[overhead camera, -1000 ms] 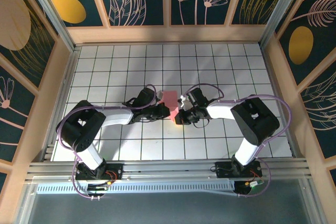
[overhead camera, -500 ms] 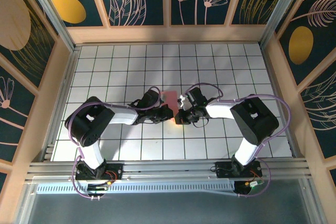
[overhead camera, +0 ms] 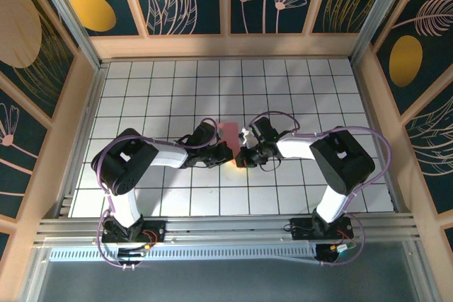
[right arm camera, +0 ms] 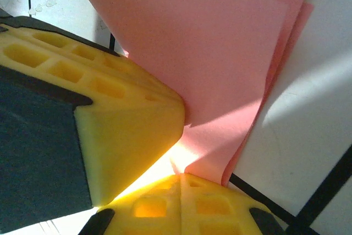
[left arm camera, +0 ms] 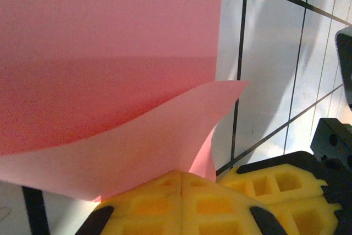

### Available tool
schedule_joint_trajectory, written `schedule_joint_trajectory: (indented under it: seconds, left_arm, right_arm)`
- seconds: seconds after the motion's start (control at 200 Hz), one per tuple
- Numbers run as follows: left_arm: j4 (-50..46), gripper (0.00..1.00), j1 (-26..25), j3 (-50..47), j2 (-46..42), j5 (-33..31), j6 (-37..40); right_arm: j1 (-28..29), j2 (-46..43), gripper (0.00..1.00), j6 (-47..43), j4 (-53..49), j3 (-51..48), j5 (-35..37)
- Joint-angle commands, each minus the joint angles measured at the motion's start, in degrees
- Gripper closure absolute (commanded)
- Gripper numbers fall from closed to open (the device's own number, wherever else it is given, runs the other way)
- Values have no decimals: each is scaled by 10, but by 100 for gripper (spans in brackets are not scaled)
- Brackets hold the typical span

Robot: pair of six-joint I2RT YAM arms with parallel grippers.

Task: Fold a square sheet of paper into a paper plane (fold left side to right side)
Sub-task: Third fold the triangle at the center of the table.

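the salmon-pink sheet of paper (overhead camera: 229, 134) lies near the middle of the top view, on the white grid-tiled table (overhead camera: 304, 90), with its lower end between the two arms' tips. it is no flat square here: it shows as a narrow, doubled strip.

the left gripper (overhead camera: 225, 155) reaches in from the left and the right gripper (overhead camera: 243, 158) from the right. they meet just below the sheet, close beside each other.

in the left wrist view the sheet (left arm camera: 110, 53) covers the upper left of the frame. a paler flap curls up from it toward the lower centre, where the left gripper (left arm camera: 181, 188) has its yellow pads pressed together, seam closed. the flap's edge touches their tips. a yellow pad of the other arm (left arm camera: 275, 196) sits at lower right.

in the right wrist view the right gripper (right arm camera: 180, 193) is likewise closed at the bottom centre, its tips against the layered sheet (right arm camera: 220, 53). the left arm's pad (right arm camera: 126, 114) presses in from the left. whether either pincer actually pinches the paper, i cannot tell.
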Motion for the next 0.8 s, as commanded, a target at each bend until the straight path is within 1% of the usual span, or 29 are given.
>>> schedule_joint_trajectory:
  seconds: [0.0,0.375,0.535,0.656,0.796]
  left_arm:
    - [-48,97,-4,7,14,-36,-7]
    - [-88,97,7,15,14,-74,-6]
    - [-98,97,30,15,11,-81,8]
    - [-122,97,55,24,8,-89,34]
    - [-128,97,83,25,2,-96,53]
  right_arm:
    - [13,54,100,-13,-56,-19,101]
    - [16,58,100,-20,-67,-14,102]
    - [15,58,100,-21,-69,-15,103]
    - [15,58,100,-22,-70,-14,102]
    - [18,59,100,-20,-70,-13,102]
